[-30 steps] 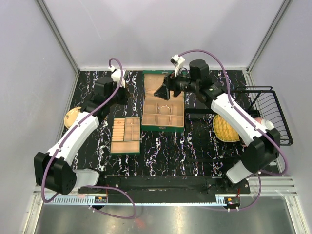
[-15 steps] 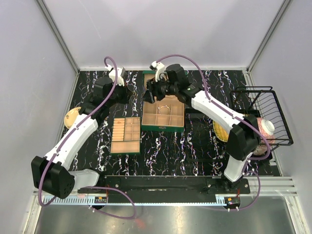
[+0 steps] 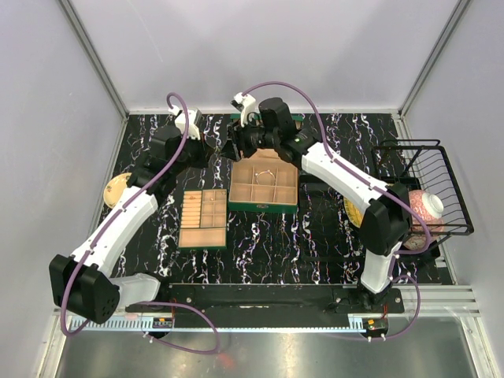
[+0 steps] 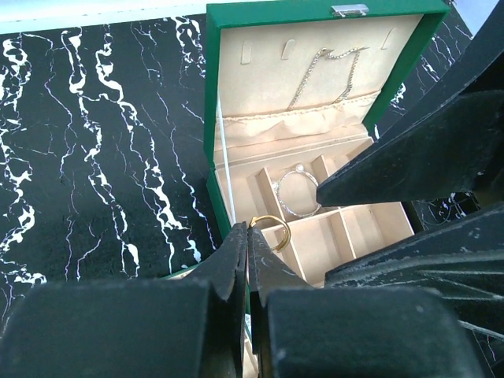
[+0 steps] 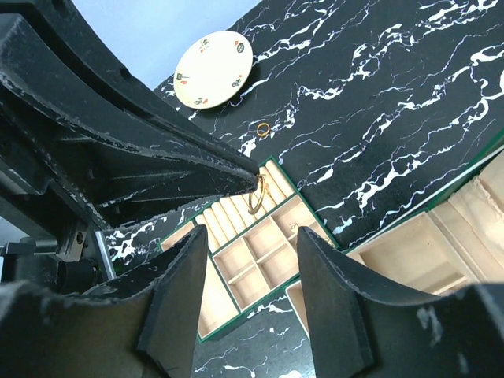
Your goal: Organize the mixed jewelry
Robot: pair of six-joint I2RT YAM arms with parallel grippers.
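My left pincer (image 4: 247,230) is pinched shut on a gold ring (image 4: 272,227). My right pincer (image 5: 252,236) hangs close beside it, jaws apart. A bracelet (image 4: 298,191) lies in the green box (image 4: 211,94) just beyond my left tips.

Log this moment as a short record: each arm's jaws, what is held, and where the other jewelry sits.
left gripper: jaws shut, pinching a gold ring at the tips
right gripper: jaws open, empty, facing the held ring
green box: lid open
chain: hanging inside the box lid
bracelet: in a box compartment
loose ring: on the table, between plate and tan tray
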